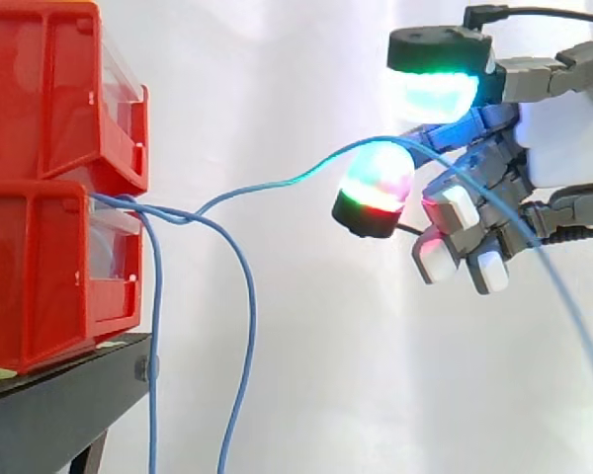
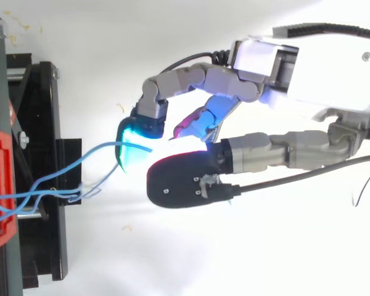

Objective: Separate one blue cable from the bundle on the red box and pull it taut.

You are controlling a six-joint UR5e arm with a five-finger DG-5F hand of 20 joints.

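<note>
Glossy plastic bins; matt black stand; smooth cable.

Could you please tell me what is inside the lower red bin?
Blue cables come out of the lower bin's top front; whatever else lies inside is hidden by its red walls.

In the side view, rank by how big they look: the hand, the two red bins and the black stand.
1. hand, though it may be nearer the camera.
2. upper red bin and lower red bin: alike, both cut by the edge.
3. black stand.
</note>
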